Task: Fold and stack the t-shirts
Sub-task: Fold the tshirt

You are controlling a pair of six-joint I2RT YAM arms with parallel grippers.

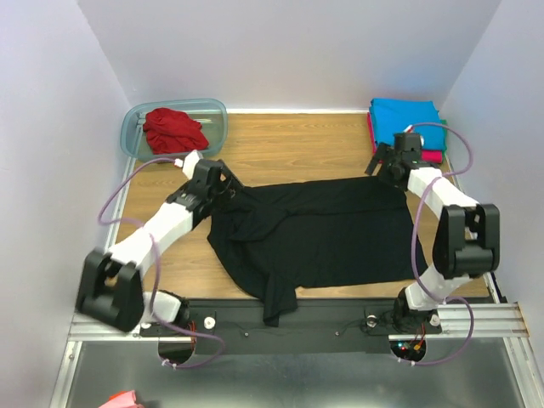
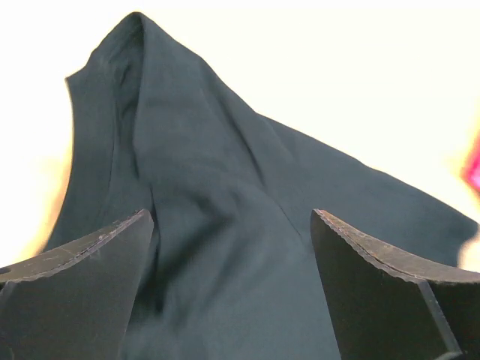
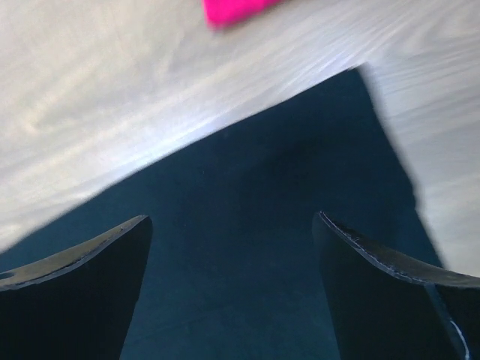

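We see a desk (image 1: 289, 144) with a light wood-grain top, closed in by plain pale walls: a back wall (image 1: 289, 51) along its far edge, a left wall (image 1: 51, 102) and a right wall (image 1: 510, 85) along its sides. The light is soft and even. A metal rail (image 1: 484, 319) runs along the near edge, with a grey metal sheet (image 1: 297, 378) below.

You're working in a lab-style robot test cell: plain white panel walls (image 1: 297, 51) box in a wood-grain tabletop (image 1: 289, 144), with an aluminium mounting rail (image 1: 493, 319) along its near edge.
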